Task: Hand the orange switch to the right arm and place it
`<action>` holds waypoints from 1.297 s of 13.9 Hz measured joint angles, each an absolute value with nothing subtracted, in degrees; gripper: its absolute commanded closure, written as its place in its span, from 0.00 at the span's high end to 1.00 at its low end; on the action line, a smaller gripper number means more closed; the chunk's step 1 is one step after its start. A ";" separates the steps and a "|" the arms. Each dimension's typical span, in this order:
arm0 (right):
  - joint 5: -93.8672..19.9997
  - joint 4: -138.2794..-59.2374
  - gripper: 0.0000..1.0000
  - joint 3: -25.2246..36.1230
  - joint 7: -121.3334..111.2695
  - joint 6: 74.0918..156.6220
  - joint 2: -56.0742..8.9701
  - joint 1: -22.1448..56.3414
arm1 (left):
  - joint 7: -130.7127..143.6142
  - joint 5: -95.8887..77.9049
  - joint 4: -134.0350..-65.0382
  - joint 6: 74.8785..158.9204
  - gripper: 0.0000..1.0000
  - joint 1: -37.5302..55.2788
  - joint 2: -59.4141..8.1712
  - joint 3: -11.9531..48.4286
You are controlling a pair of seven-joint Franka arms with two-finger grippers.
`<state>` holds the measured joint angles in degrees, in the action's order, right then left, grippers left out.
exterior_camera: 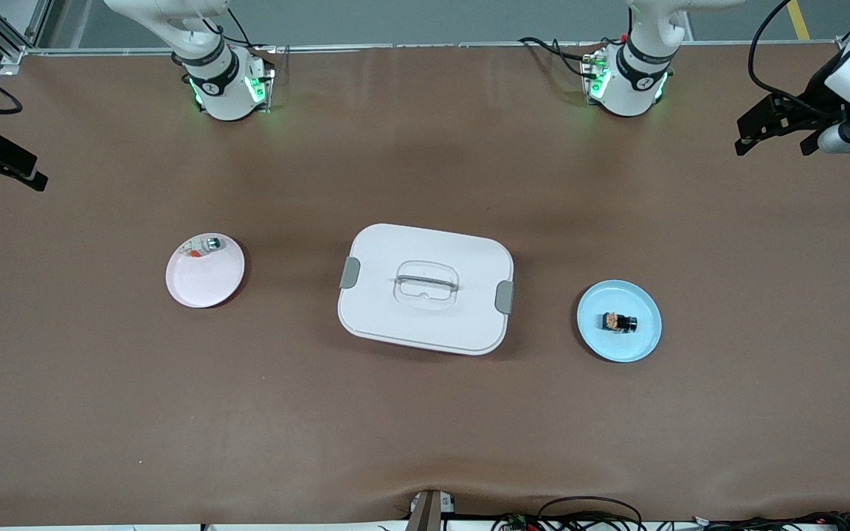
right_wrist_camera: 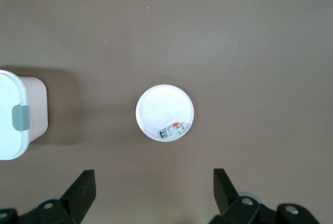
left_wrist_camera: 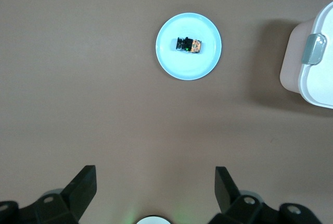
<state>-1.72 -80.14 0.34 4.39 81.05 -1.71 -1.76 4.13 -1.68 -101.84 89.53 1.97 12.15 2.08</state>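
**Two plates, one box, both tools apart**

Two small plates flank a white lidded box (exterior_camera: pixel 425 288) at mid-bench. Nearest the front camera, toward the left arm's end, the blue plate (exterior_camera: pixel 643 341) carries the switch (exterior_camera: pixel 619 322), a black block with an orange-copper band, lying at the plate's middle with nothing touching it. The box has grey latches at both short ends and a handle in its lid. The pink plate (exterior_camera: pixel 204 284), toward the right arm's end, holds a white-and-silver piece (exterior_camera: pixel 202 247) against the part of its rim toward the bases.

The left tool (left_wrist_camera: pixel 155 183) hangs high over bare bench at the left arm's end, fingers wide apart and empty. The right tool (right_wrist_camera: pixel 154 185) hangs likewise at the right arm's end, fingers apart and empty. Both arms wait.
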 measured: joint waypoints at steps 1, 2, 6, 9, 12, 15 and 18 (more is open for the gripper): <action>-1.73 -80.14 1.00 0.34 4.39 81.05 -1.71 -1.76 | 4.13 -1.68 -101.69 89.53 1.00 2.02 12.15 2.09; -1.74 -80.14 1.00 0.34 4.39 81.09 -1.71 -1.75 | 4.13 -1.68 -101.58 89.53 1.00 2.10 12.15 2.10; -1.78 -80.14 1.00 0.17 4.39 81.64 -1.71 -1.36 | 4.48 -1.78 -100.99 89.53 1.00 2.53 11.60 2.64; -1.78 -80.13 1.00 0.12 4.39 81.65 -1.71 -1.33 | 7.73 -1.85 -99.27 89.54 1.00 2.63 8.53 5.29; -1.78 -80.12 1.00 0.11 4.39 81.65 -1.71 -1.33 | 9.28 -1.85 -96.16 89.61 1.00 2.92 3.11 7.00; -1.78 -80.12 1.00 0.16 4.50 81.65 -1.71 -1.33 | 9.28 -1.85 -94.47 90.24 1.00 2.81 -1.28 7.00; -1.78 -80.12 1.00 0.20 5.02 81.60 -1.71 -1.33 | 9.28 -1.85 -94.32 93.51 1.00 2.75 -5.07 6.99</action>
<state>-1.78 -80.12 0.20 5.02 81.60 -1.71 -1.33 9.28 -1.85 -94.32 93.51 2.75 -5.07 6.99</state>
